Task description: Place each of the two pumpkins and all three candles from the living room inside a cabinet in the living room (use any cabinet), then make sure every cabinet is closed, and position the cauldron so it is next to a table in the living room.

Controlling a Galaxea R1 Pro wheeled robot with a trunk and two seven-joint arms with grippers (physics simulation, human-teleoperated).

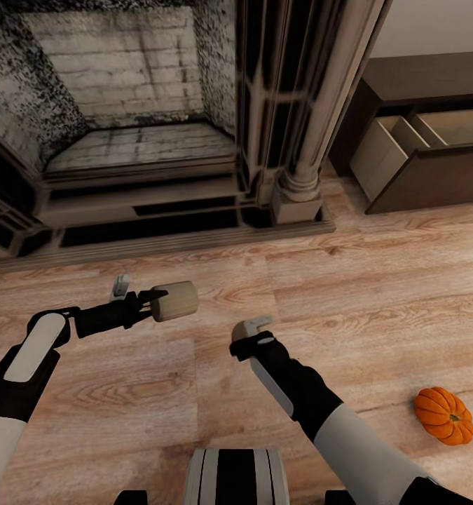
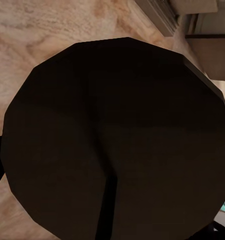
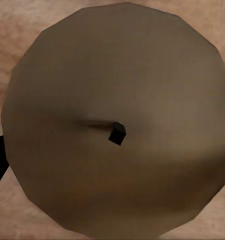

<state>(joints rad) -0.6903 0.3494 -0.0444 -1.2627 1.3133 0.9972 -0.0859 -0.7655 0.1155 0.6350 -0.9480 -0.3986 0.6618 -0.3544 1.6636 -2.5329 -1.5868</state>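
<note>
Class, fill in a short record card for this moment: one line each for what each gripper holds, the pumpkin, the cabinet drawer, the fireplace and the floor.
Left gripper: shut on a beige candle, held sideways above the floor
Right gripper: a candle sits close before its camera, wick end showing; grip cannot be told
Pumpkin: orange, lying on the floor at the robot's right
Cabinet: dark brown, drawer pulled open, pale inside
Fireplace: black, columned, straight ahead
Floor: light wood planks
</note>
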